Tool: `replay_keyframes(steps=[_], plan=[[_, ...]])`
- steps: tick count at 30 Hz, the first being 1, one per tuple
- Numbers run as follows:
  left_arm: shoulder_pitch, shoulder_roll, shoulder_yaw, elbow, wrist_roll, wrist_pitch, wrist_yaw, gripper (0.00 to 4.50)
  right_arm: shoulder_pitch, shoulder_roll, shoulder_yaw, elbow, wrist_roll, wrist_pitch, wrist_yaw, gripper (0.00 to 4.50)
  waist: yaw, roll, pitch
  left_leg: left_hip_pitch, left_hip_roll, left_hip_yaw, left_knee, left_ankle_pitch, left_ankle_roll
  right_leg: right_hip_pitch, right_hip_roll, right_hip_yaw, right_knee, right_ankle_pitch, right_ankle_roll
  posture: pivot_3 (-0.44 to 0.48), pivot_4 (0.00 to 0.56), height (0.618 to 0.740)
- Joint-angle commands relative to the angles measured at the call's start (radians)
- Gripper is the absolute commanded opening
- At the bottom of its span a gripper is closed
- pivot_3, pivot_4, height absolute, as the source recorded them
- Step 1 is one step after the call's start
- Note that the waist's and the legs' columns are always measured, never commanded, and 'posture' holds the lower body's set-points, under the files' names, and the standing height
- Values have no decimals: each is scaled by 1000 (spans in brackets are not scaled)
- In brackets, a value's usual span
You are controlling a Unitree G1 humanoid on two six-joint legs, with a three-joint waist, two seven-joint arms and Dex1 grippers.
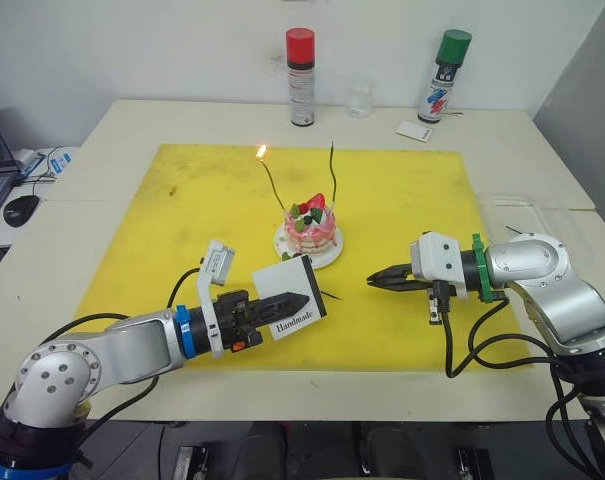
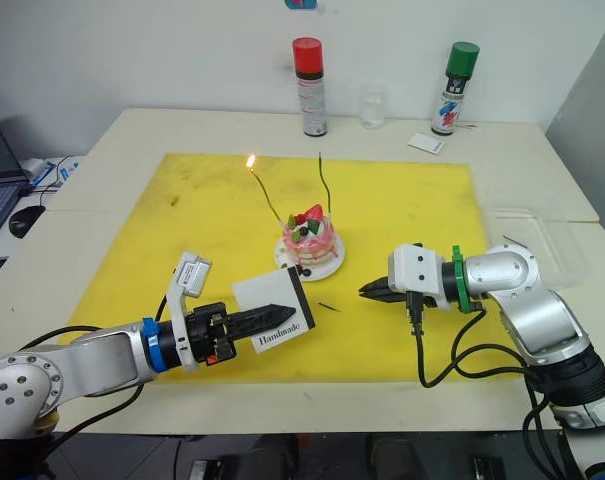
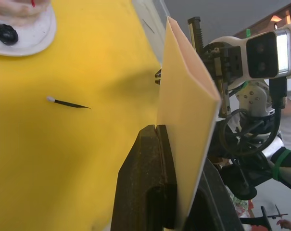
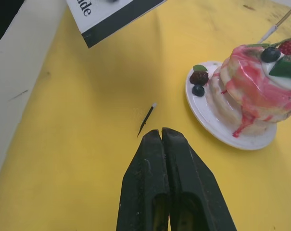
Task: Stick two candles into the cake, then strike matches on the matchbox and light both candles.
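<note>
Handmade-printed flat white cardboard matchbox is pinched in the left hand above the yellow mat, while a short dark match is seen lying just ahead of the pressed-together right hand, near the pink-and-white round cake.

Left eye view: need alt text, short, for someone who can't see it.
Two thin green candles stand in a small pink cake on a yellow mat; one is lit, the other is not. The left gripper holds up the matchbox. The right gripper is shut beside a match lying on the mat.
</note>
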Motion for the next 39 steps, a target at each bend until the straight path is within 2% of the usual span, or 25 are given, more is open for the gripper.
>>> replay_keyframes(steps=[1, 8, 15, 18, 23, 29, 39], plan=[[42, 18, 34, -30, 13, 4, -22, 0, 2, 7, -56, -21, 59, 84, -29, 42, -1, 0, 0, 0, 0, 0, 0, 0, 0, 0, 0, 0, 0, 0, 0, 0, 150, 740], [158, 34, 88, -41, 51, -2, -57, 0, -17, 42, -121, 29, 124, 248, -119, 42, -3, 0, 0, 0, 0, 0, 0, 0, 0, 0, 0, 0, 1, 0, 0, 0, 150, 740], [247, 55, 194, -10, 17, -6, -83, 0, 0, 57, -108, -44, 160, 289, -129, 42, -3, 0, 0, 0, 0, 0, -1, 0, 0, -1, 0, 0, 0, 0, 0, 0, 150, 740], [254, 59, 211, -17, 0, -4, -86, 0, 12, 102, -99, -108, 202, 356, -172, 653, -3, 0, 0, 0, 0, 0, -1, 0, 0, -1, 0, 0, 0, -1, 0, 0, 150, 740], [272, 62, 225, -31, -4, -6, -83, 0, 90, 195, -34, -233, 192, 394, -289, 2307, -3, 0, 0, 0, 0, 0, -1, 0, 0, -1, 0, 0, 0, -1, 0, 0, 150, 740], [302, 63, 240, -57, -12, -14, -68, 0, 141, 306, 39, -177, 83, 336, -445, 2307, -3, 0, 0, 0, 1, 1, -1, 0, 0, -2, 0, 1, 0, -3, 4, 0, 150, 740], [348, 80, 261, -99, -44, -27, -38, 0, 210, 346, 116, -80, -39, 212, -496, 2307, -3, 0, 0, 0, 1, 1, -2, 0, 0, -3, 0, 1, 0, -4, 3, 0, 150, 740]])
